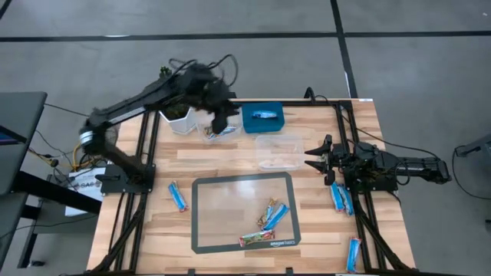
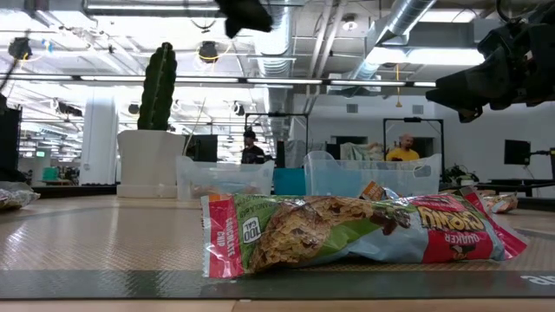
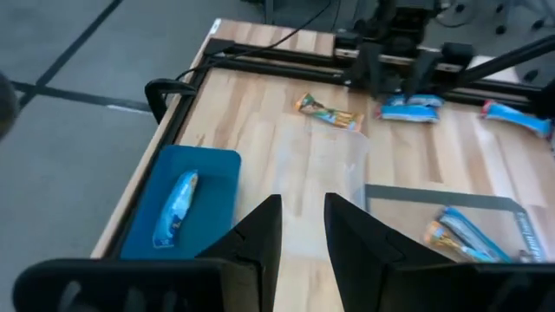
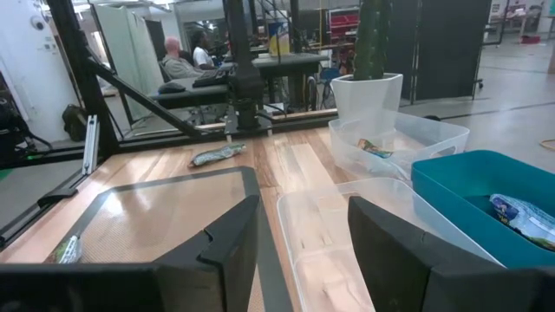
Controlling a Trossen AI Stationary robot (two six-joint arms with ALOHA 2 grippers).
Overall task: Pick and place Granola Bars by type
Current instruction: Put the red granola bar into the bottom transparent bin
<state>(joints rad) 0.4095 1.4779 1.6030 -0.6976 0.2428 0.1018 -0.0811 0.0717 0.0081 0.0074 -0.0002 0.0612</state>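
Observation:
Several granola bars lie flat on the grey mat [image 1: 203,230]: blue ones [image 1: 278,217] and a red-multicoloured one [image 1: 257,239], which fills the low view [image 2: 347,230]. More blue bars lie on the wood [image 1: 178,195], [image 1: 341,198], [image 1: 353,253]. One blue bar [image 3: 176,206] lies in the blue bin [image 1: 263,119]. My left gripper [image 1: 221,123], [image 3: 303,221] hovers open and empty over the far clear tub [image 1: 219,132], which holds bars. My right gripper [image 1: 313,157], [image 4: 303,234] is open and empty beside the middle clear tub [image 1: 278,151].
A white plant pot [image 1: 178,119] stands at the far left, next to the far tub. Black frame rails [image 1: 337,130] run along the table's sides. A multicoloured bar [image 3: 329,111] shows at the middle tub's far end. People stand in the room beyond [image 2: 403,149].

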